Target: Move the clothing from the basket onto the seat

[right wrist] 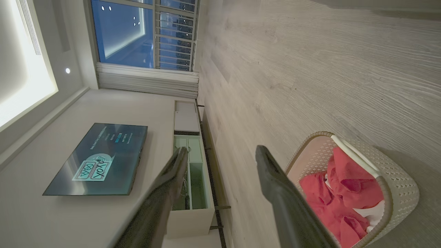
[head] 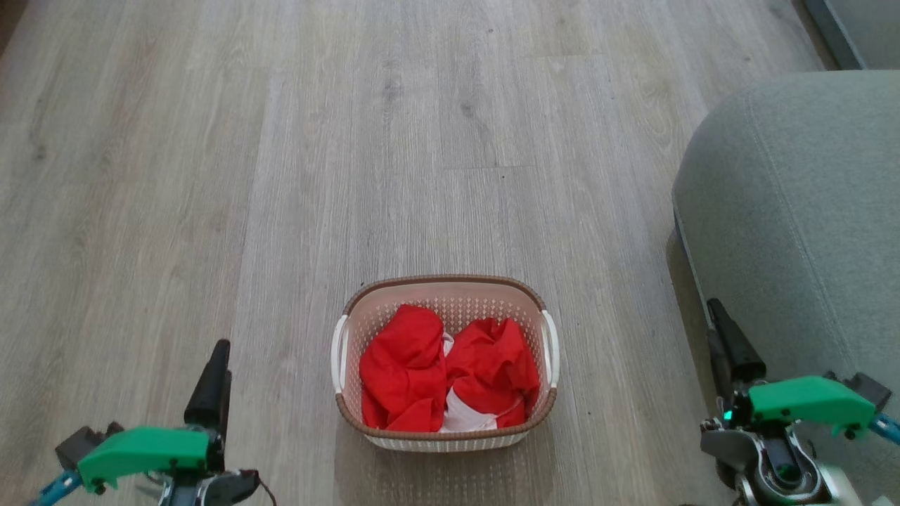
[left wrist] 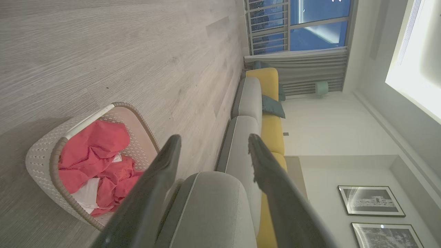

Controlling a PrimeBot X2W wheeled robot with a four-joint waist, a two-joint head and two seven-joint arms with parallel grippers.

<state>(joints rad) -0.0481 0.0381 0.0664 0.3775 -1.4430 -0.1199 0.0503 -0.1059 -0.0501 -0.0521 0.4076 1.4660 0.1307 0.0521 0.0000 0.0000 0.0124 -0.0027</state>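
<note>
The cream basket [head: 446, 279] with a brown rim stands on the floor straight ahead, holding crumpled red clothing [head: 415, 369] with a white part. The grey-green seat [head: 794, 211] rises at the right, nothing lying on the part in view. My left gripper [head: 218, 351] hovers low at the basket's left, and my right gripper [head: 718, 313] hangs between basket and seat. The left gripper [left wrist: 214, 137] is open and holds nothing, with basket [left wrist: 51, 162], clothing [left wrist: 93, 151] and seat [left wrist: 213, 206] beyond it. The right gripper [right wrist: 222, 148] is open too, beside the basket [right wrist: 396, 179] and clothing [right wrist: 344, 193].
Pale wood floor [head: 422, 140] stretches ahead and to the left. The sofa has yellow back cushions [left wrist: 272, 131] along the wall. Opposite it, a TV [right wrist: 100, 158] hangs above a low white cabinet [right wrist: 189, 193], with a window [right wrist: 137, 31] at the room's end.
</note>
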